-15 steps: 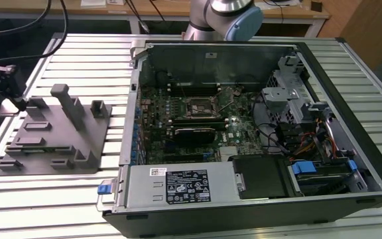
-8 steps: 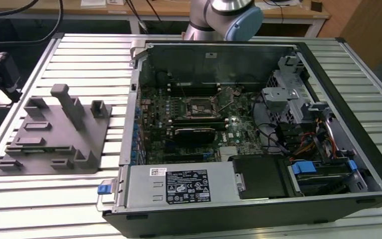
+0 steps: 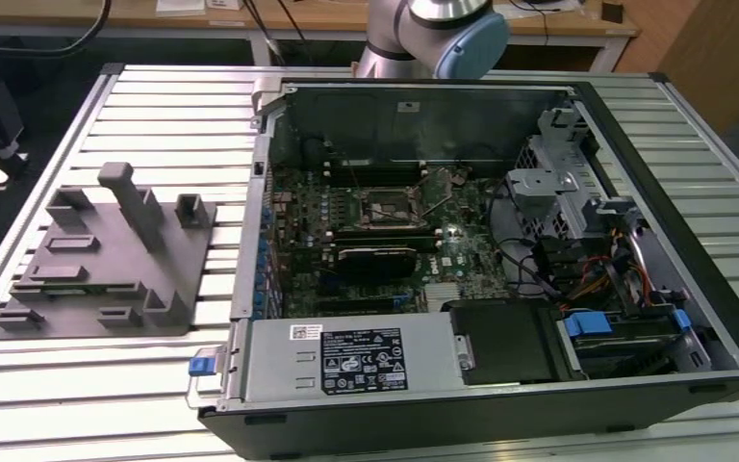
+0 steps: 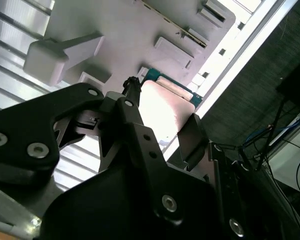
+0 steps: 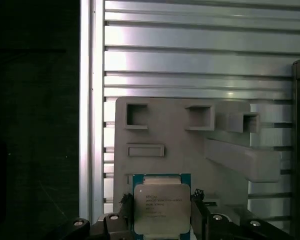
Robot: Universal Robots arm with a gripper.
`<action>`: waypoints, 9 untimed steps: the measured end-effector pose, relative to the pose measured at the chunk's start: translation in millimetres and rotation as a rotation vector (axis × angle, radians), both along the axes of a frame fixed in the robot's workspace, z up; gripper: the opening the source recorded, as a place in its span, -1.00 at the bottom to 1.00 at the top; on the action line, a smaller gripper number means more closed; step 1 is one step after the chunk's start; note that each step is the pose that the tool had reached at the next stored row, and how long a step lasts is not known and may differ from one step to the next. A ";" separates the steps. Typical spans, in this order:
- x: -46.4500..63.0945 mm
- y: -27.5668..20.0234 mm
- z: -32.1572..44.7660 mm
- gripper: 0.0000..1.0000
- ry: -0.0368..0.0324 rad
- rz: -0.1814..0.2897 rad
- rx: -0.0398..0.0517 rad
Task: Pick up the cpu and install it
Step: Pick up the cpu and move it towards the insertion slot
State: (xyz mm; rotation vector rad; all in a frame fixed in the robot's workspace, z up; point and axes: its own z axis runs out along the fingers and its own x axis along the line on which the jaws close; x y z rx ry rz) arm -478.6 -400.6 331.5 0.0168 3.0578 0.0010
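Note:
In the first wrist view, the cpu (image 5: 160, 207), a pale silvery square on a green board, sits between the black fingertips (image 5: 125, 200) of my gripper (image 5: 160, 200). The fingers press against its two opposite edges. It hangs above the grey plastic tray (image 5: 180, 145), which rests on the slatted table. The second wrist view shows the same grip: the cpu (image 4: 162, 107) is clamped in the gripper (image 4: 165, 102) over the tray (image 4: 115, 25). In the exterior view, the tray (image 3: 100, 260) lies at the exterior view's left, and the dark metal-framed socket (image 3: 383, 205) sits on the motherboard.
The open computer case (image 3: 472, 241) stands right of the tray, with cables, a drive cage and a power supply (image 3: 344, 361) around the board. The arm's base (image 3: 434, 34) rises behind the case. The table's edge (image 5: 87, 125) runs close to the tray, with dark floor beyond.

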 end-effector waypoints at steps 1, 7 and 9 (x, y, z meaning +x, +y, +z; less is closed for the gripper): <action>0.0 0.0 3.5 0.08 -0.0010 0.000 0.0000; 0.0 0.1 23.6 0.08 -0.0067 0.000 0.0000; 0.0 0.1 30.4 0.08 -0.0088 0.000 0.0000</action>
